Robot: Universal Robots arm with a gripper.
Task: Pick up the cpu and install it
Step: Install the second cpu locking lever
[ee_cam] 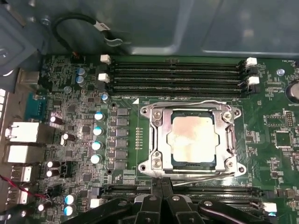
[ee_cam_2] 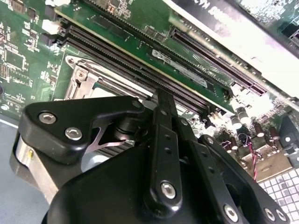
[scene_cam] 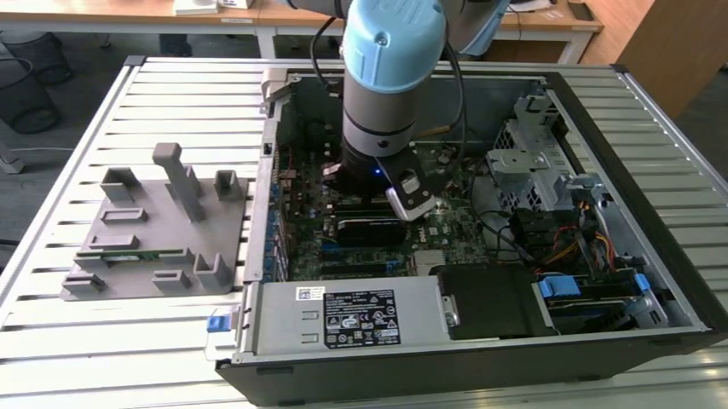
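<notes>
One open PC case (scene_cam: 569, 81) sits on a slatted table (scene_cam: 170, 85), lid off, arm reaching down into it. Inside the case: green motherboard (ee_cam: 70, 70), a grey power supply box (scene_cam: 341, 317) along the near wall w/ white and black stickers on top (print too small to read), a black block (scene_cam: 489, 298) beside it, drive cage and a bundle of coloured wires (scene_cam: 569, 247) toward the exterior view's right.

Cpu (ee_cam: 192, 140) lies flat in its socket on the motherboard, silvery top up, smeared w/ pale residue. It's roughly square, so no clear long axis; its edges run parallel to the socket frame (ee_cam: 154, 135), which sits around it, and to the black memory slots (ee_cam: 177, 74) on either side. Thin wire lever runs along the frame edge nearest the gripper.

Gripper (ee_cam: 161, 198) hangs just above the board, next to the socket, black linkage showing in both wire views... i.e. both wrist views. Fingers look drawn together, nothing seen btwn them, cpu not held.

On the table at the exterior view's left, outside the case: a grey parts fixture (scene_cam: 159, 230) w/ upright posts; a narrow green stick (scene_cam: 131, 253) lies in one of its slots.
</notes>
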